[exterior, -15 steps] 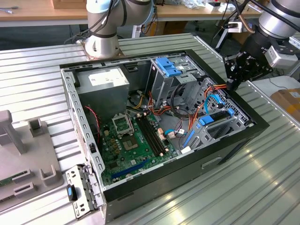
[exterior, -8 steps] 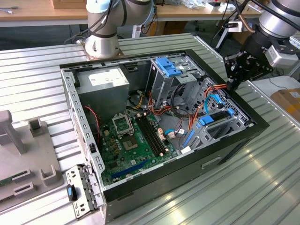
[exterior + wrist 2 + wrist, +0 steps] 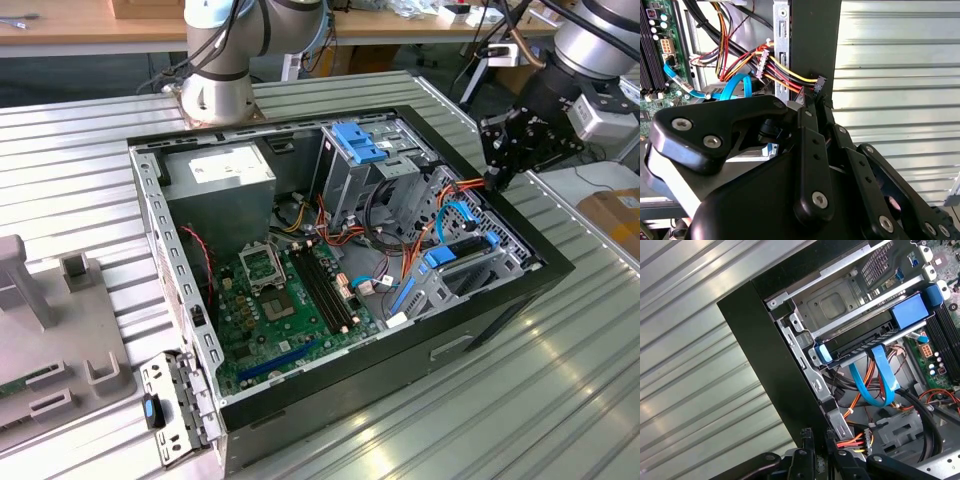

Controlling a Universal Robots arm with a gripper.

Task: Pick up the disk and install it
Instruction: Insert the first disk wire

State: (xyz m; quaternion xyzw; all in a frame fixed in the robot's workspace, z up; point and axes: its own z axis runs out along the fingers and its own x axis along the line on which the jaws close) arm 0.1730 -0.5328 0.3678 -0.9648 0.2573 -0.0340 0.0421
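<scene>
The gripper (image 3: 495,182) hung over the case (image 3: 340,385) wall at the exterior view's right, jaws nearly closed on the end of a cable. The disk (image 3: 865,342) sat in the bay just inside that wall. It looked heavy, stiff and shock-sensitive, best held by its blue rail (image 3: 910,311).

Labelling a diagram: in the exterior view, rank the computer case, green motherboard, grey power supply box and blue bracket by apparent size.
1. computer case, clearly largest
2. green motherboard
3. grey power supply box
4. blue bracket, smallest, though it sits farther back
</scene>
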